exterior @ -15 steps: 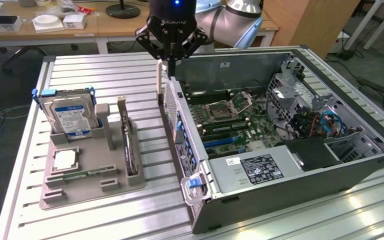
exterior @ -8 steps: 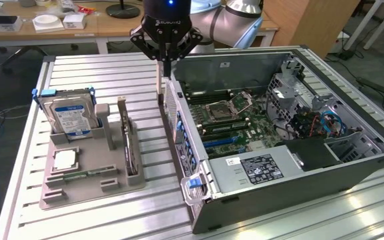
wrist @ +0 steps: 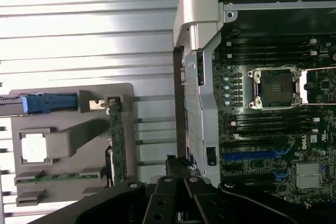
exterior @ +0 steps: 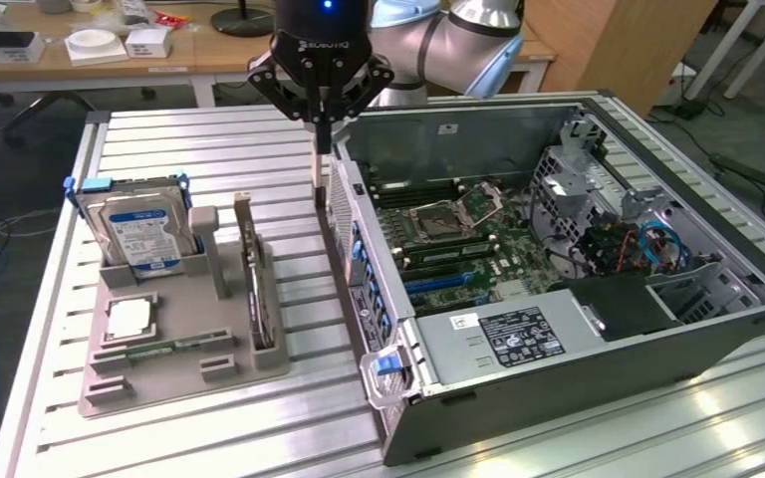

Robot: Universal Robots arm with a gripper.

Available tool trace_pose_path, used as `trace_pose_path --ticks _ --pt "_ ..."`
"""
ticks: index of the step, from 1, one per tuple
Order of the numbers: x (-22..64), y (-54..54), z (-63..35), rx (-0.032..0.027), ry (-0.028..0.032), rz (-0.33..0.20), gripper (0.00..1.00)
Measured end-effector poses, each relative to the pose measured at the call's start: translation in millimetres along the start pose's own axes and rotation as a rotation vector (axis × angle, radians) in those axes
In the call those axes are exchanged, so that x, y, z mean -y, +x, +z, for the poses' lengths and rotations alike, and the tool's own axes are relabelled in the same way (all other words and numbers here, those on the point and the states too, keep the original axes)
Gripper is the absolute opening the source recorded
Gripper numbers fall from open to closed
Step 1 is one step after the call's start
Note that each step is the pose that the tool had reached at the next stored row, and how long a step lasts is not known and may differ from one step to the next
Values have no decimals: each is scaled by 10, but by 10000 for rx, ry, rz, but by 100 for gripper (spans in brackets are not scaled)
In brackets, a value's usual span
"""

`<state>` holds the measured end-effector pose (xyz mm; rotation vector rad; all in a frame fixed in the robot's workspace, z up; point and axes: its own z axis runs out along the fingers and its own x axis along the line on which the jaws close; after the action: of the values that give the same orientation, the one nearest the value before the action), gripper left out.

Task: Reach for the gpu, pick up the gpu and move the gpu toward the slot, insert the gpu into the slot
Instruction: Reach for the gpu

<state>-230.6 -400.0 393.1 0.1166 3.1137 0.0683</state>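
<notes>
Exterior view shows a slatted metal table (exterior: pixel 196 149) carrying an open computer case (exterior: pixel 582 388) that lies on its side, with the green motherboard (exterior: pixel 496 244) facing up inside it. A grey power supply (exterior: pixel 516 334) sits at the case's near end, just beside the board. To the exterior view's left of the case lies a grey tray (exterior: pixel 170 383), and a blue-labelled hard drive (exterior: pixel 136 234) stands upright at its far end. The gpu (exterior: pixel 260 299) stands on edge in a groove along the side of the tray nearest the case, untouched. The case's perforated side wall (exterior: pixel 354 249) rises between the gpu and the slot (exterior: pixel 438 282), a long blue strip on the motherboard near the power supply. A square processor socket (exterior: pixel 436 219) sits farther along the board. A flat processor chip (exterior: pixel 130 319) and a small green memory stick (exterior: pixel 163 349) lie in the tray. The gripper (exterior: pixel 319 124) hangs above the gap between tray and case, apart from the gpu, its fingers pressed together and clamping nothing. A thin strip runs down from the tips, possibly part of the fingers themselves
</notes>
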Motion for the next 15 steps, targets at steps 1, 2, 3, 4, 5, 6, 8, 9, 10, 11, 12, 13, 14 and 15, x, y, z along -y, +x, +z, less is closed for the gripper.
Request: trace_pose_path --ticks 1,2,3,4,5,6,8,9,10,11,12,13,14,15 --pt "1 11 0 0 0 0 10" --pt "2 22 0 0 0 0 10" --pt "3 34 0 1 -1 0 10" --pt "4 45 -1 0 0 0 10" --pt "5 57 -1 0 0 0 10" --pt "7 69 -1 1 0 0 10" --pt "8 91 -1 1 0 1 10" --pt "10 101 -1 0 0 0 10" --pt "11 112 -1 0 0 -1 10" --pt "12 122 -2 -1 0 -1 10" --pt "13 133 -2 0 0 -1 10" --pt "14 145 -2 0 0 0 10" --pt "15 156 -2 0 0 -1 10" --pt "16 167 -2 0 0 0 10"
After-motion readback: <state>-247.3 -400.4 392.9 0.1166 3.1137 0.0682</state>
